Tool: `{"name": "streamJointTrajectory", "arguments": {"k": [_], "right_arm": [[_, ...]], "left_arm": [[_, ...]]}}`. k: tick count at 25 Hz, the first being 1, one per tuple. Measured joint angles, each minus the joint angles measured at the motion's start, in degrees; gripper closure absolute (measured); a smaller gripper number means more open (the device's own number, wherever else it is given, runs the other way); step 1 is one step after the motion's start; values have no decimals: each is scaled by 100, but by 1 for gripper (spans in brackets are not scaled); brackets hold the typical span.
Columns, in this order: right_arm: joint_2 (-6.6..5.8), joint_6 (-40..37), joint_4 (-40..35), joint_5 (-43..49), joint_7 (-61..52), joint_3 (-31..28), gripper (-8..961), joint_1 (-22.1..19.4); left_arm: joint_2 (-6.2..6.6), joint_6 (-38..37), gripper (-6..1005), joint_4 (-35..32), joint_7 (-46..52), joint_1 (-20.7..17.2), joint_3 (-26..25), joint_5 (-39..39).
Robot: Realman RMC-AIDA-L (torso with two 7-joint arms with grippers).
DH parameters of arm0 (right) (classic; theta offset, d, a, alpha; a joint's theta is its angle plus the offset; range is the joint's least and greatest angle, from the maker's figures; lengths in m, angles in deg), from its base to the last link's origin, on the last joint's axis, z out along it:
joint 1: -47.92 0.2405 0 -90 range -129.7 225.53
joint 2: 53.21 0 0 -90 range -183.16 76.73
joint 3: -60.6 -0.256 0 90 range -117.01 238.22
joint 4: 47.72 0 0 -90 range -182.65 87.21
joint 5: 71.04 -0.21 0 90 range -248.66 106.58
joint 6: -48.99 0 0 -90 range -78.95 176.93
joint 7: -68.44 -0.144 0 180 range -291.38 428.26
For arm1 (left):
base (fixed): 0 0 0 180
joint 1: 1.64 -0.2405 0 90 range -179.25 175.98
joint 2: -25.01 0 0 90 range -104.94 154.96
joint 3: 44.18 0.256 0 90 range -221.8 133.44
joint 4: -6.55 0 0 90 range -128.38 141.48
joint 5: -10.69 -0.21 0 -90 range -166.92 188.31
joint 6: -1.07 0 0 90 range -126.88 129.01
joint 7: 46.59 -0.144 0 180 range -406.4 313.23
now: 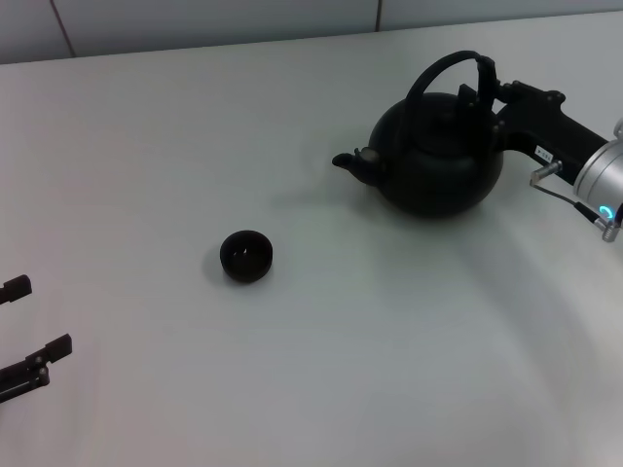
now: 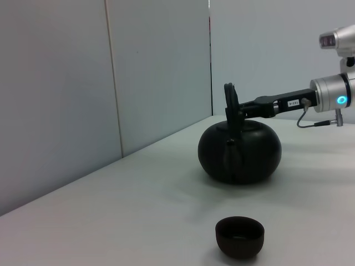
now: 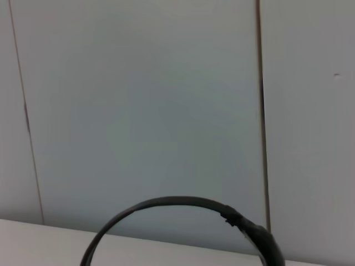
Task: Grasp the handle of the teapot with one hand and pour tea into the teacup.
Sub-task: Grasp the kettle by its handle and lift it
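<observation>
Across the white table (image 1: pixel 321 389), the teapot (image 1: pixel 438 156) sits at the far right, upright, spout aimed toward the robot's left. Its handle (image 1: pixel 443 66) arches over the lid, and in the right wrist view that hoop (image 3: pixel 183 204) curves against the wall panels. At the handle's right side, the right gripper (image 1: pixel 484 89) is closing its fingers around the hoop. Low at the left edge, the left gripper (image 1: pixel 24 336) hangs parted, holding nothing. Smallest, the teacup (image 1: pixel 246 256) stands well apart from the pot, nearer the robot.
</observation>
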Motion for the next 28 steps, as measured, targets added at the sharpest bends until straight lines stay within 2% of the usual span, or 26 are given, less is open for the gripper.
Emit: {"name": "streamJointTrajectory", "arguments": {"k": [2,8,13,19,23,28], "right_arm": [[3,27,-1,-8,1,0,593,0],[13,8,-7,-35,51,-19,791,0],[24,-117,-30,-60,51,-71,862,1],[17,-312,-59,-128,-53,-53,862,134],[11,-261,-150,-93,-429,365,862,438],[29,-216,-206,-91,-598,564,863,567]], "left_arm": [[0,0,199,1,0,0,0,0],[3,8,199,5,2,0,-8,-6],[3,10,199,12,-1,0,-9,-2],[0,10,199,15,-1,-6,-9,2],[-14,10,199,22,-15,-9,-9,-8],[-27,11,199,30,-17,-19,-9,-14]]}}
